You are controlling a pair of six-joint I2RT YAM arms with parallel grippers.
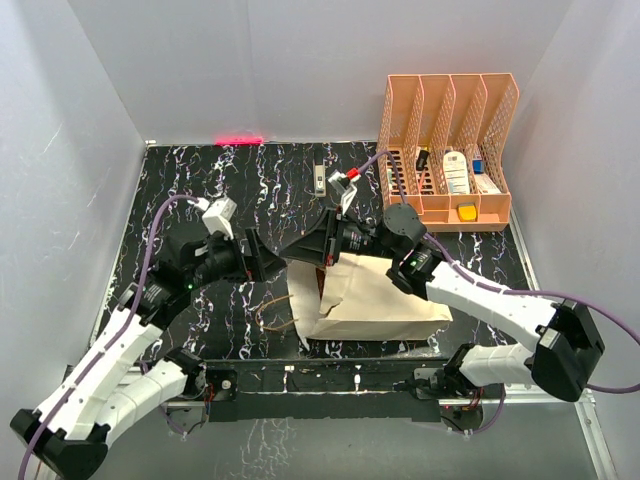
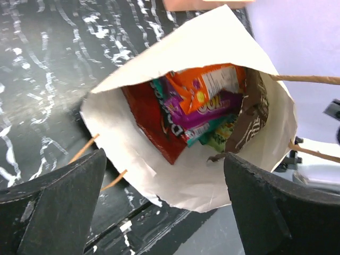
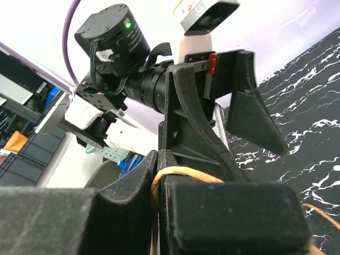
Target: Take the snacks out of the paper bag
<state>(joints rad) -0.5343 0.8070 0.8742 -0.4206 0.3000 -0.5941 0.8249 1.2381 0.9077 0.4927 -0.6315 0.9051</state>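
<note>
The left claw (image 2: 163,158) is shown spread wide with nothing held. The bag (image 2: 212,42) is laid on its side just ahead of it, mouth gaping toward the fingers, and the snacks (image 2: 204,101) are seen packed inside, straight ahead between the two fingers: orange, purple, red, green and brown packets, overlapping one another. The right claw (image 3: 159,170) is clamped shut on a thin cord handle (image 3: 178,171) of the bag, and the left claw is seen directly in front of it, close by.
</note>
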